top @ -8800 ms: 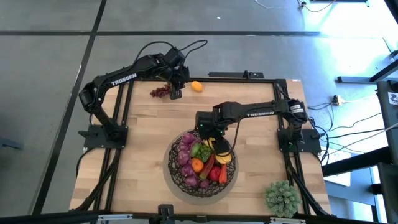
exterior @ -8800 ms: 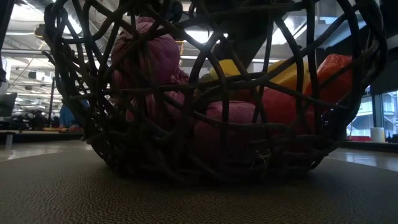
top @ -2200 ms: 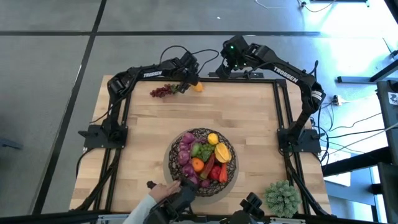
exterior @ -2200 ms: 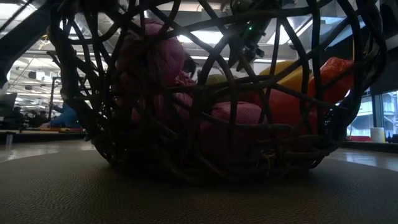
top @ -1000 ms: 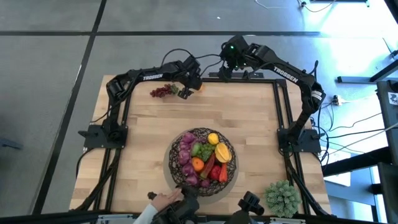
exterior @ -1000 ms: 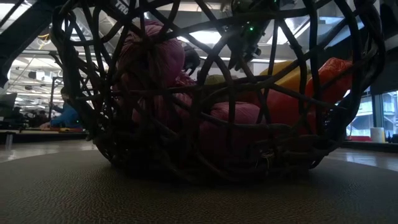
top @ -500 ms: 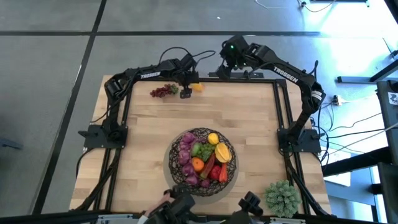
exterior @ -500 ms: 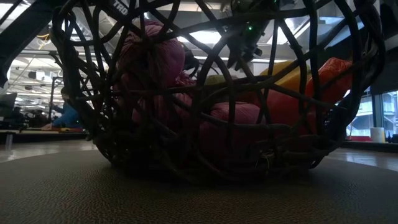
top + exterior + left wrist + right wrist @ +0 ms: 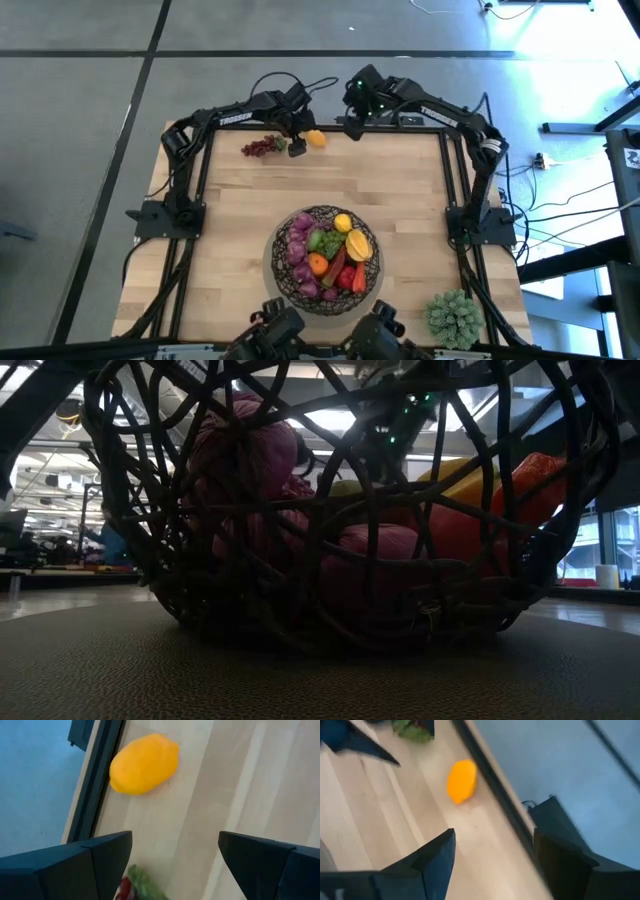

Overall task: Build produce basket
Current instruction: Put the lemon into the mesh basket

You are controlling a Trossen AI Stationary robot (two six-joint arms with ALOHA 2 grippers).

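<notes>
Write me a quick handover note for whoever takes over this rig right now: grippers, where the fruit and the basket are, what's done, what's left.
Left gripper: open, empty, at the table's far edge between the grape bunch and the lemon.
Right gripper: open, empty, at the far edge just beyond the lemon.
Basket: near middle of the table, already holding purple, green, orange, yellow and red produce.
Done: most produce is loaded.
Left: the lemon and the grape bunch lie on the wood, outside the basket.
The spiky green plant sits at the near right corner.
</notes>
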